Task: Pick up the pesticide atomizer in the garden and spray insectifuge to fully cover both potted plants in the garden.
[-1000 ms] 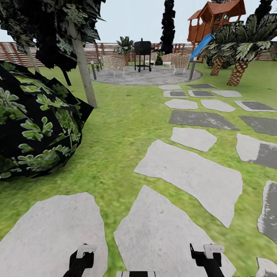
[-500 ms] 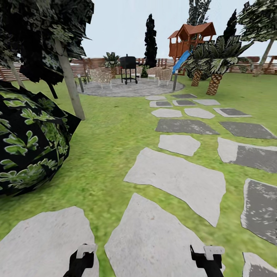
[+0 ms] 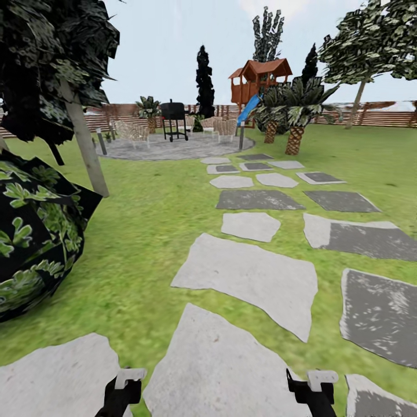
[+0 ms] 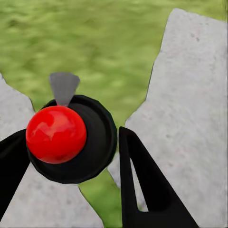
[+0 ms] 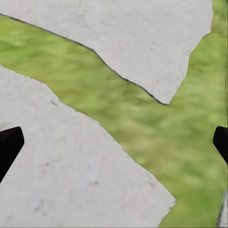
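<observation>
I am in the garden, on a green lawn [image 3: 150,220] with pale and dark stepping slabs [image 3: 249,278] leading to the round grey stone patio [image 3: 174,147] far ahead. A brown slat fence [image 3: 370,117] rings it. The pesticide atomizer is in my left gripper, and I cannot make out the potted plants. My two arms [image 3: 123,394] [image 3: 313,391] hang low at the near edge over the slabs. The left gripper [image 4: 71,135] is closed on the atomizer, with a red dome on a black disc [image 4: 56,134] showing between its fingers. The right gripper [image 5: 117,135] is open wide over slab and grass, holding nothing.
A big dark leafy bush [image 3: 35,243] and a slanted tree trunk [image 3: 87,150] stand close on the left. On the patio are a black grill [image 3: 172,113], wicker chairs [image 3: 134,132] and a grey bollard lamp [image 3: 101,142]. Palms [image 3: 295,104] and a playhouse with a blue slide [image 3: 258,81] rise behind.
The whole head view has swung right and slightly up: bush, patio and slabs have slid left in the picture. My arms keep the same place in it.
</observation>
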{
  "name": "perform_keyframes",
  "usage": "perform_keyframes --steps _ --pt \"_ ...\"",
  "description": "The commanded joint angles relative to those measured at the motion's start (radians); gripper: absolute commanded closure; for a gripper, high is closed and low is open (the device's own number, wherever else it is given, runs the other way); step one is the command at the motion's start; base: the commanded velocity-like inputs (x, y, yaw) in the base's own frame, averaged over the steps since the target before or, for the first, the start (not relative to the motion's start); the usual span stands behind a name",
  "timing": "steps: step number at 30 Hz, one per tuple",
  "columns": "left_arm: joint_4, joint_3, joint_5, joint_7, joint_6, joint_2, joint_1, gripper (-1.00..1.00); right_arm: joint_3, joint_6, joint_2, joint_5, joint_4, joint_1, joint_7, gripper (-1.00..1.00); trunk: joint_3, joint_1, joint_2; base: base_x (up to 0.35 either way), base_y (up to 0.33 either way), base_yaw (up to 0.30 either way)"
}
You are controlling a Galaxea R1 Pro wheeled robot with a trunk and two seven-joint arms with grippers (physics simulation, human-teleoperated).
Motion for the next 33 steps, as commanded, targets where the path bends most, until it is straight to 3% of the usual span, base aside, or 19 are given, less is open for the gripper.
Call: perform_keyframes --steps 1,23,33 --pt "0.001 0.000 0.001 0.001 -0.003 0.000 0.000 1.00 0.000 -0.003 0.000 0.002 0.001 -0.001 -0.002 -1.00 0.003 -0.004 0.007 0.000 0.000 -0.126" --pt "0.002 0.000 0.001 0.001 -0.003 0.000 0.000 1.00 0.000 -0.003 0.000 0.002 0.001 0.000 -0.002 -1.00 0.073 -0.088 0.161 0.000 0.000 -0.010" --pt "0.001 -0.001 0.001 0.001 -0.002 -0.008 0.000 1.00 0.000 -0.003 0.000 0.002 0.001 -0.001 -0.002 -1.00 0.073 -0.088 0.161 0.000 0.000 -0.128"
